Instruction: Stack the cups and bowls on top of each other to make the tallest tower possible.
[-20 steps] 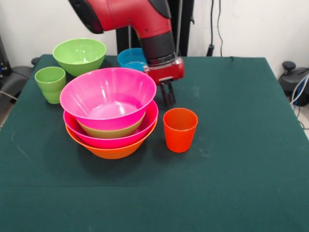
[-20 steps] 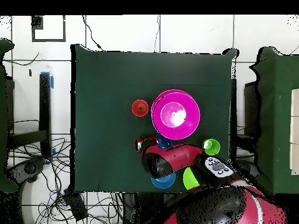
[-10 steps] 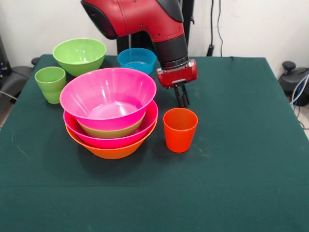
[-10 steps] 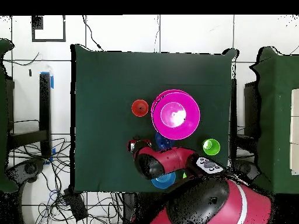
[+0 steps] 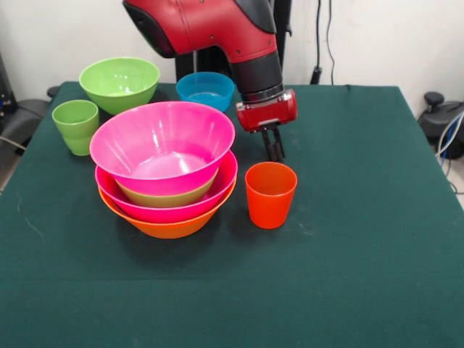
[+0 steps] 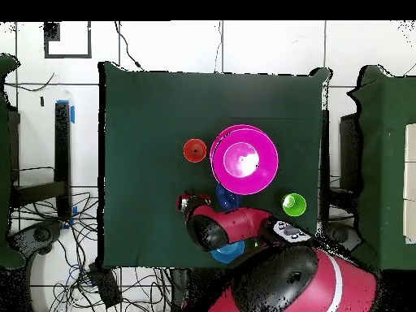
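A red and black arm reaches down from the top of the frame, its tool (image 5: 273, 154) hanging just behind the orange-red cup (image 5: 270, 194) at picture centre, the two dark fingers drawn narrow and close together with nothing between them. Left of the cup on the green-covered bench (image 5: 362, 239) stands the tower (image 5: 165, 170): an orange bowl lowest, then pink, green and a wide pink bowl on top. At upper left sit a green bowl (image 5: 119, 83), a light green cup (image 5: 76, 125) and a light blue bowl (image 5: 205, 90); no writing or labels are legible on any of them.
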`<state>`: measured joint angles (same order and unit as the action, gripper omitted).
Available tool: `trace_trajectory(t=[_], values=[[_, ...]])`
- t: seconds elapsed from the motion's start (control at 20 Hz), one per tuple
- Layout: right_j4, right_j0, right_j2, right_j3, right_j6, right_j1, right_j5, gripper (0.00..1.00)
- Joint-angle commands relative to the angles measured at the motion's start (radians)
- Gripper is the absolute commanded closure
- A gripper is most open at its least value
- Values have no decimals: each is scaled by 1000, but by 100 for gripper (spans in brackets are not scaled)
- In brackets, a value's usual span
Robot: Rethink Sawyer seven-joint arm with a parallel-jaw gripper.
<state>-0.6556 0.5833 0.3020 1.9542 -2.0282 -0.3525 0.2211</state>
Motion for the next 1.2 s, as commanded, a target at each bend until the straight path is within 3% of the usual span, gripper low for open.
trace_trajectory(t=[0.05, 0.1, 0.2, 0.6, 1.05, 1.2], values=[[56, -37, 10, 21, -158, 55, 9, 100], [54, -33, 12, 21, -151, 54, 5, 0], [48, -46, -5, 19, -150, 51, 42, 0], [27, 31, 22, 99, -97, -68, -81, 0], [-7, 167, 106, 149, 44, -167, -307, 0], [-5, 247, 153, 160, 113, -216, -414, 0]])
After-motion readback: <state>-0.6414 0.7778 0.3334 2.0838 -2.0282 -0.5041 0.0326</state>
